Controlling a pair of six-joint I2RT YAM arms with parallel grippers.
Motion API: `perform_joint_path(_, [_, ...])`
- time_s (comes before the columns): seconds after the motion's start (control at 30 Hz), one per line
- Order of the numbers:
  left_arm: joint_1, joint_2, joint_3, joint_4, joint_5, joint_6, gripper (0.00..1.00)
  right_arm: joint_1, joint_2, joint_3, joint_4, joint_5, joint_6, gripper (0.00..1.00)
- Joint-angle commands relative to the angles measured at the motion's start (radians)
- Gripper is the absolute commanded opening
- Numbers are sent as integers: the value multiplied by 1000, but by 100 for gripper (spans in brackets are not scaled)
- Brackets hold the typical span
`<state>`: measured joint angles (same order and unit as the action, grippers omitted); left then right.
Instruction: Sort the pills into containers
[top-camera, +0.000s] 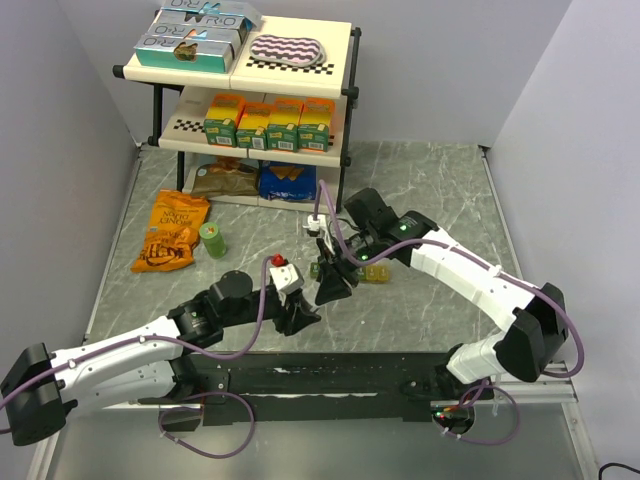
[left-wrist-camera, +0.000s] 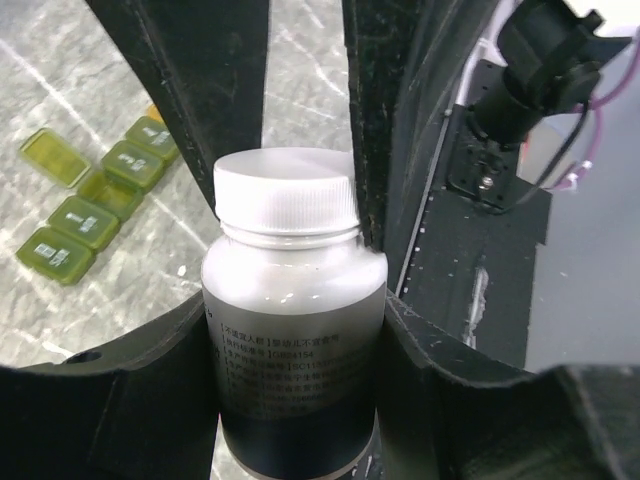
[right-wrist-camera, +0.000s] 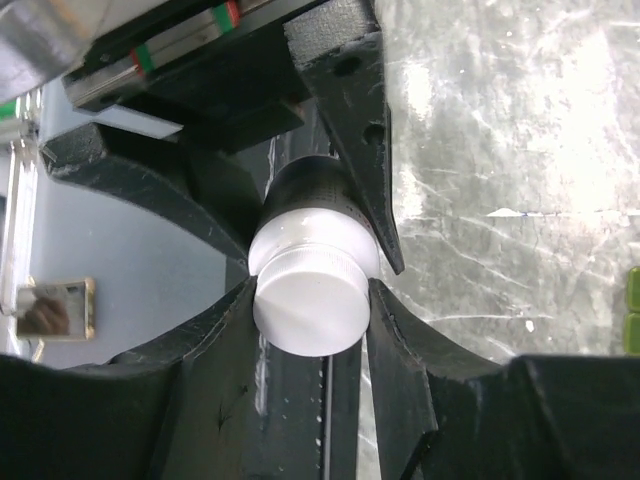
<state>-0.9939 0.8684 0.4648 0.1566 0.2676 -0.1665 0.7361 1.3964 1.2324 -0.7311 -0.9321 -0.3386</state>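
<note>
- Pill bottle (left-wrist-camera: 290, 400), rigid, slick and probably light, sits clamped by its body in the left jaws.
- Right jaws pinch its white cap (right-wrist-camera: 308, 315); twist there.
- Containers (left-wrist-camera: 95, 200) lie nearby on the desk (left-wrist-camera: 50, 90).

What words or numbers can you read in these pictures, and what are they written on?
"RO": big letters on the teal boxes, rest unclear.
Label on the bottle: small print, too blurred to read.
Front of the orange snack bag: too blurred to read.
Green and orange cartons: too small to read.
Lids of the containers: marks too small to read.
</note>
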Motion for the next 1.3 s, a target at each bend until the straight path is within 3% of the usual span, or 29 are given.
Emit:
perform_joint_path(0.0, [3, 18, 21, 58, 106, 30, 1, 29, 12, 96, -111, -122, -179, 13])
perform_joint_path(0.13, [3, 20, 28, 58, 227, 68, 1, 71, -71, 20, -180, -127, -694, 12])
perform_joint_path(0.23, [3, 18, 38, 41, 275, 90, 1, 83, -122, -34, -180, -103, -891, 14])
perform_joint_path(0.37, [5, 26, 51, 12, 278, 108, 1, 79, -106, -2, -179, -76, -912, 13])
perform_joint_path(0.63, [6, 26, 44, 29, 288, 99, 1, -1, -119, 42, -241, -175, -932, 16])
perform_joint_path(0.7, [5, 18, 43, 29, 271, 98, 1, 0, -122, 24, -219, -192, -874, 18])
perform_joint_path(0.77, [5, 9, 41, 31, 256, 96, 1, 5, -114, 0, -191, -232, -841, 27])
perform_joint_path(0.8, [5, 7, 40, 35, 230, 93, 1, 5, -114, -14, -165, -249, -767, 39])
perform_joint_path(0.87, [5, -3, 34, 49, 210, 82, 1, 6, -119, -52, -76, -269, -674, 55])
perform_joint_path(0.9, [5, -6, 32, 52, 188, 75, 1, 5, -122, -62, -58, -272, -613, 71])
perform_joint_path(1.0, [5, -25, 23, 58, 165, 70, 1, 5, -134, -53, -22, -237, -506, 87])
perform_joint_path(1.13, [3, -45, 17, 58, 147, 71, 1, -10, -111, 34, -57, -208, -398, 88])
perform_joint_path(1.27, [3, -48, 24, 38, 99, 74, 1, -15, -99, 85, -28, -116, -144, 89])
